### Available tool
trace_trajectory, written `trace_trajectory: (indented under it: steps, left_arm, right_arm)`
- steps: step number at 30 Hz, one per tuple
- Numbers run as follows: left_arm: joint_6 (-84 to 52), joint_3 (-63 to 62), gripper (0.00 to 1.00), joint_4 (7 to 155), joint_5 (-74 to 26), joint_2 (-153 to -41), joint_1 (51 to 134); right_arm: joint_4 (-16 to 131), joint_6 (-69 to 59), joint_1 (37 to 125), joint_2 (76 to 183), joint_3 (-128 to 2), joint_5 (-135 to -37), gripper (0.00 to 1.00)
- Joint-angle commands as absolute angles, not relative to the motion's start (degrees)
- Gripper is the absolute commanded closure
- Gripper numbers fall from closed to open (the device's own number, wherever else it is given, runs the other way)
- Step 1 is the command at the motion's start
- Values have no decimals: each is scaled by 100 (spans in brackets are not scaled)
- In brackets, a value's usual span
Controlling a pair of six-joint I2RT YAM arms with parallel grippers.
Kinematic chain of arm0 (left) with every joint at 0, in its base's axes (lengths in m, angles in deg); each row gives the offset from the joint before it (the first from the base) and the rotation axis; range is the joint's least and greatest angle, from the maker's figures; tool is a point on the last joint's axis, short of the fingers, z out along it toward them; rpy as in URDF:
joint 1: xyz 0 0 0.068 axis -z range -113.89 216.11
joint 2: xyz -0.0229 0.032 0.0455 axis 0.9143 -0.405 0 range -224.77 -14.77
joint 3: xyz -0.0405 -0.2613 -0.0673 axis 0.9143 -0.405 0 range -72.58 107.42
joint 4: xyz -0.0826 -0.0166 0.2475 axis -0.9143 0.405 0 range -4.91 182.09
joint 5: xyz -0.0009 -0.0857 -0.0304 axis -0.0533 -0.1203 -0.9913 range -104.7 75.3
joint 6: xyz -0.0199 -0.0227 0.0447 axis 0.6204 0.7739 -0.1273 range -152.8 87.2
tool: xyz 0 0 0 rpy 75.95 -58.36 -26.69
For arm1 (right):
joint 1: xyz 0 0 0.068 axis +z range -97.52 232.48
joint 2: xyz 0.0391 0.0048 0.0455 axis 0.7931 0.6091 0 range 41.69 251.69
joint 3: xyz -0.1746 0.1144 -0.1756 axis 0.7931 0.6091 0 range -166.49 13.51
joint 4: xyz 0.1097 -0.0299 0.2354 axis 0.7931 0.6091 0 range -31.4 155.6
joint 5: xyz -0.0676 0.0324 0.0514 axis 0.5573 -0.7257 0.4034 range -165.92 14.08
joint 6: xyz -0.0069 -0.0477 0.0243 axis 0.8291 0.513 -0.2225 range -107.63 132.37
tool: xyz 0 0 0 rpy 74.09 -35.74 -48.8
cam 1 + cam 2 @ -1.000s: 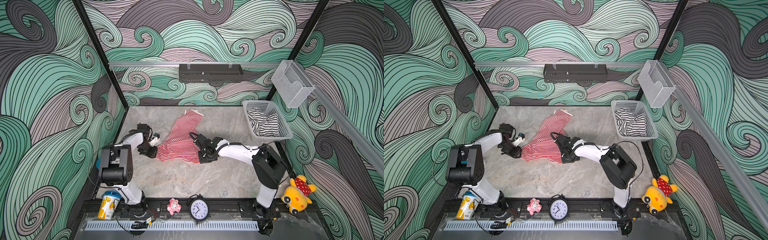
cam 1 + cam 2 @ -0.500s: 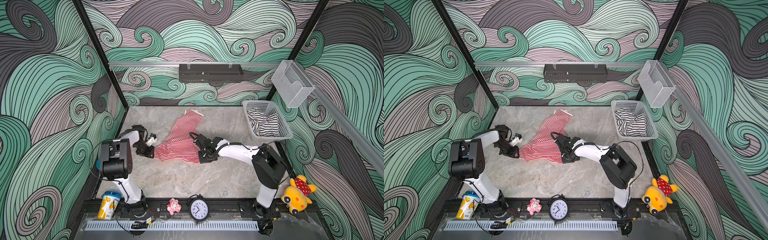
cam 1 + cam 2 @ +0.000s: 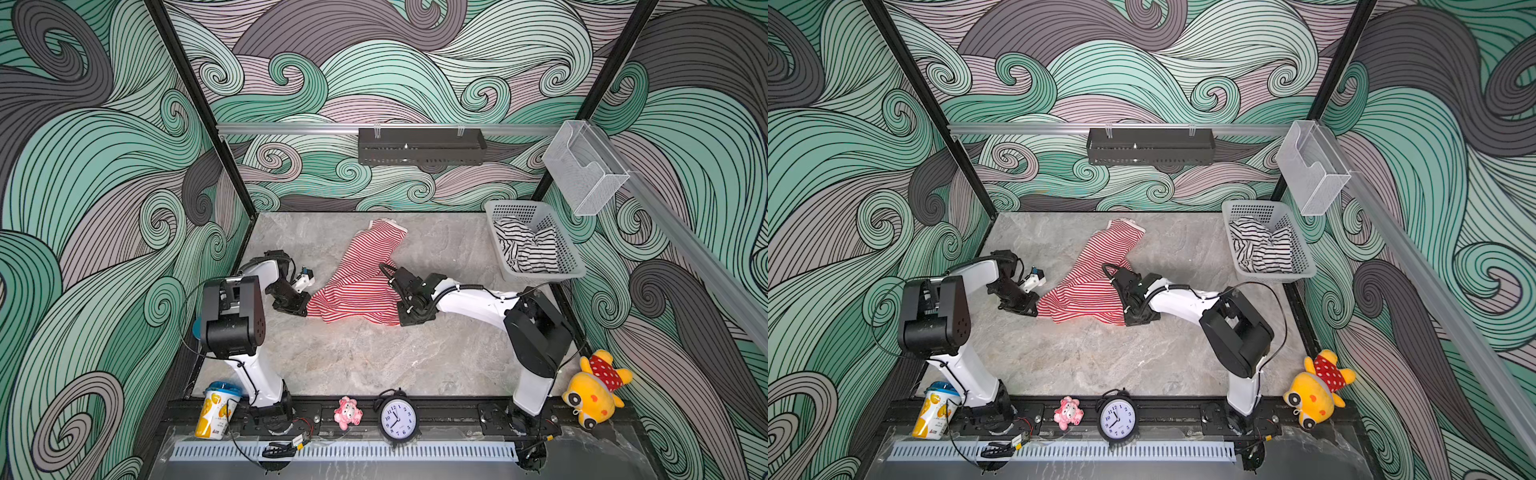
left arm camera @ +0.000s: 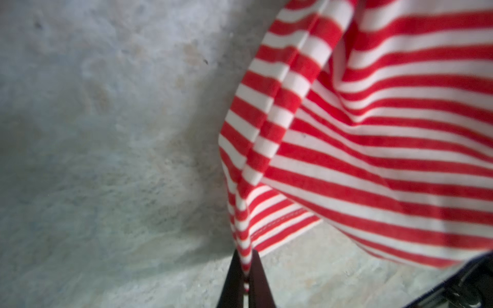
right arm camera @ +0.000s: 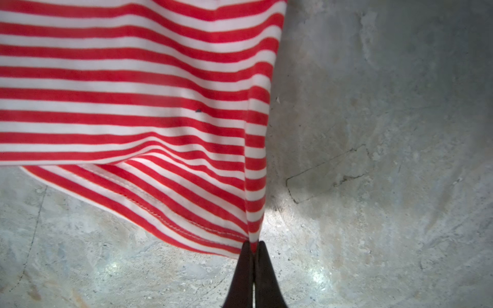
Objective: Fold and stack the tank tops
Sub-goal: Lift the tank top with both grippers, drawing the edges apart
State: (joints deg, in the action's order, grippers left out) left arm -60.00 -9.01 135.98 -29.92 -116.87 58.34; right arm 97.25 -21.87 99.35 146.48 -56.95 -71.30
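**Both grippers clamped on the red tank top's hem**

Red tank top [image 3: 357,274]: narrow red-and-white stripes, rumpled, lying mid-table. It runs from near the back wall toward the front of the grey stone-look table [image 3: 374,361]. The narrow white-trimmed end points to the back. The wide hem end is nearest the front, spread between the 2 arms.

Left gripper [image 4: 246,257]: jaws together, pinching a bunched fold at the left corner of the hem. The left wrist view shows striped cloth squeezed between the 2 dark fingers [image 4: 232,277], with the stitched hem line just beside them. In both top views it sits low at the top's left edge.

Right gripper [image 5: 253,244]: jaws together on the right corner of the hem. In the right wrist view the cloth narrows to a point at the tips, and the stitched hem runs away from them with bare table on either side. In both top views it sits at the top's right front corner.

Black tank top [image 3: 525,249]: wider black-and-white stripes, crumpled inside the white basket [image 3: 571,266]. The basket stands at the back right corner of the table, well apart from both grippers.

Front rail, left to right: cup [image 3: 216,409], pink toy [image 3: 348,412], clock [image 3: 398,419], yellow plush [image 3: 594,390].
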Motion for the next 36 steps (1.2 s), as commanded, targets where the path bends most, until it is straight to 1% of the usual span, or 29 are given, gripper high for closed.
trace_trajectory:
  steps: [1, 3, 6, 10, 13, 18, 23, 28, 36]
  left_arm:
    - [-6198, -426, 100, 14522, -3428, -11088, 5758]
    - [-6320, -260, 100, 14883, -3645, -10829, 5757]
    - [-6473, 77, 100, 15477, -3966, -10486, 5754]
    - [-6575, 641, 100, 16219, -4482, -10099, 5749]
    - [-6471, 1099, 100, 16513, -4752, -9789, 5752]
    - [-5680, 1703, 100, 16115, -4812, -9001, 5752]
    - [-4812, 2065, 100, 15189, -4831, -8041, 5754]
    - [-4335, 2867, 100, 15105, -4693, -7760, 5758]
    - [-4032, 3656, 100, 15194, -4519, -7454, 5760]
  right_arm:
    - [10019, -1772, 9649, 14220, -5640, -6976, 100]
    - [10062, -1604, 9489, 13923, -5581, -7086, 100]
    - [10062, -1428, 9256, 13278, -5540, -7530, 100]
    - [9972, -1484, 9027, 12418, -5589, -8101, 100]
    - [9886, -1647, 8825, 11774, -5664, -8413, 100]
    - [9979, -1813, 8624, 10912, -6077, -8460, 100]
    - [10334, -1858, 8620, 10323, -6959, -8231, 100]
    - [10748, -1810, 8619, 10005, -7757, -8083, 100]
    - [11045, -1825, 8618, 9655, -8427, -8260, 100]
